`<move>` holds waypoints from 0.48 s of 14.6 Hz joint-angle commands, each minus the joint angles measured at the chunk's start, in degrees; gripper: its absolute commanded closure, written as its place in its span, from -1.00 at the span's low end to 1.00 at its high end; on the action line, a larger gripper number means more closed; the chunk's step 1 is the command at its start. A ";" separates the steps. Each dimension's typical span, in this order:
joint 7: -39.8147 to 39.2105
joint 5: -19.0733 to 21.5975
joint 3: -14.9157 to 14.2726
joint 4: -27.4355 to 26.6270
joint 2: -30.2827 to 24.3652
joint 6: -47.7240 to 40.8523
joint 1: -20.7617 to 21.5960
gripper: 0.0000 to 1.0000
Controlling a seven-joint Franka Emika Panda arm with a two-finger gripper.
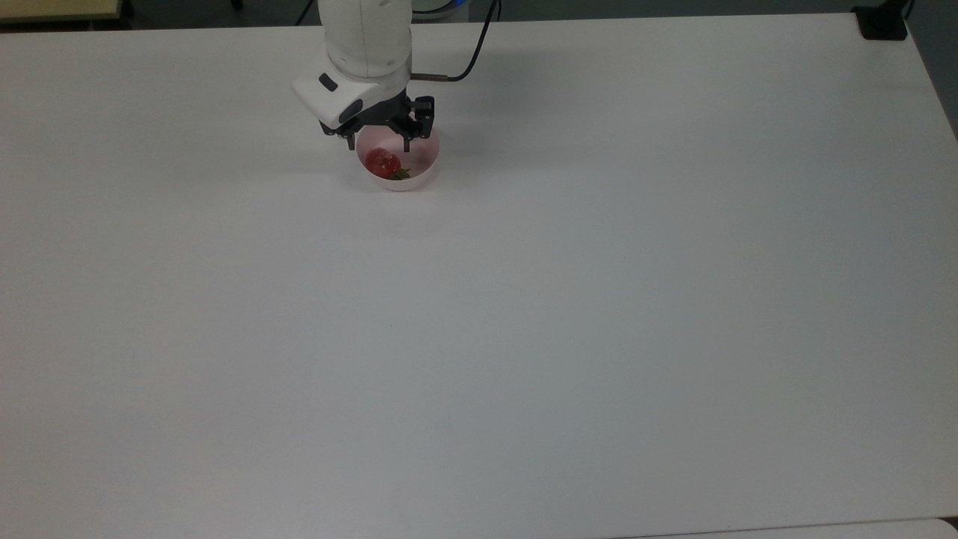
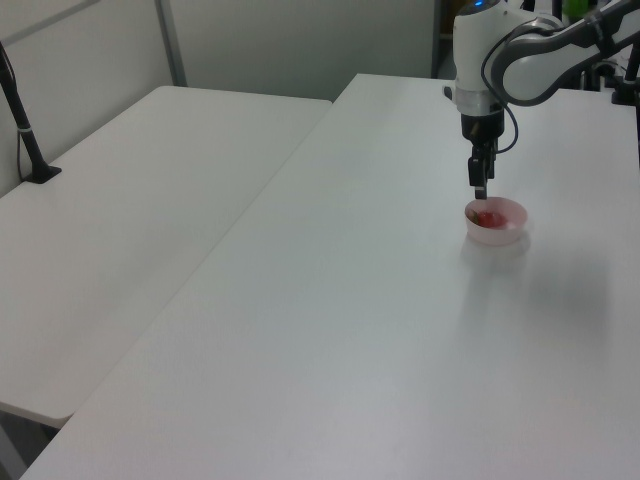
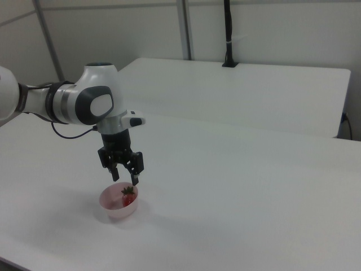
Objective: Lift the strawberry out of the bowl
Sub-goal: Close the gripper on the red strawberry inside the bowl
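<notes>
I had the gripper (image 3: 124,180) just above the bowl (image 3: 111,211), jaws apart and holding nothing. The strawberry (image 3: 129,197) lay inside the bowl, against the wall on the right view's right, so nothing was picked yet.

My worry was the bowl itself: it looked light and sat loose on the worktop (image 1: 524,314), so a finger catching the rim on the way down could tip or shove it. The berry could also roll away from a lopsided squeeze.

The strawberry (image 1: 382,162) was glossy red, small against the pale pink bowl (image 1: 423,171), its green cap pointing up toward the gripper (image 1: 379,144).
</notes>
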 commanded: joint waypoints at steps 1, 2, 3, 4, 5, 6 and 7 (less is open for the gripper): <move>-6.46 -0.07 -0.20 -1.48 1.18 -0.90 2.35 -0.48; -9.10 -0.07 -0.28 -1.57 1.89 -0.54 2.35 -0.46; -9.91 -0.16 -0.28 -1.57 2.60 -0.02 2.44 -0.43; -9.92 -0.33 -0.28 -1.57 3.21 0.94 2.53 -0.40; -9.92 -0.60 -0.28 -1.57 3.91 2.00 2.79 -0.36; -10.00 -1.90 -0.28 -1.57 4.97 3.14 3.06 -0.35; -10.35 -2.87 -0.28 -1.57 5.15 3.50 3.06 -0.35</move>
